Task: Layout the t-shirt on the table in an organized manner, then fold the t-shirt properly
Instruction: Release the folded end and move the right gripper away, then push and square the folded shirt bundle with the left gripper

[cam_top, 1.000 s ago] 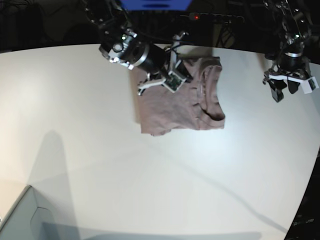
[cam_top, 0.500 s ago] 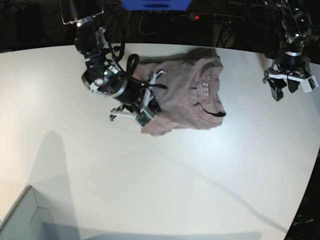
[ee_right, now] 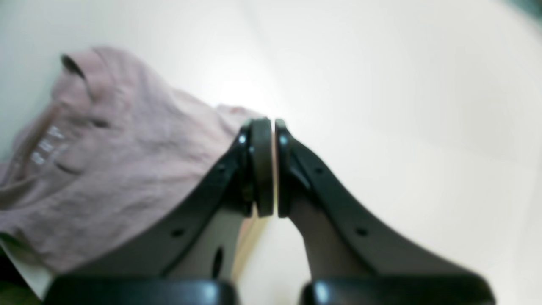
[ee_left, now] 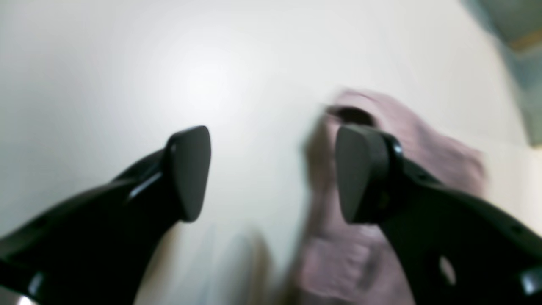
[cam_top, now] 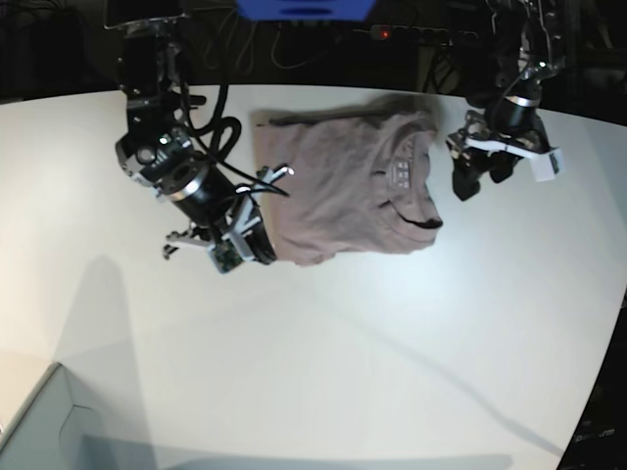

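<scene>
The big white tabletop [cam_top: 392, 352] is under everything I do. My pinkish-brown t-shirt [cam_top: 343, 191] lies on it near the far edge, folded over into a wrinkly square, with the round collar [cam_top: 416, 211] turned toward my left arm. My right hand [cam_top: 257, 245] is raised by the near corner of the shirt, above the tabletop. Its two black fingers [ee_right: 262, 169] are pressed tight together, and I cannot tell if a bit of cloth is pinched between them. My left hand [cam_top: 480, 176] hangs just beside the collar side of the shirt, above the tabletop. Its fingers [ee_left: 188, 169] are spread wide apart with nothing between them. A grey box corner [cam_top: 39, 431] sits at the near edge of the tabletop, well apart from the shirt.
</scene>
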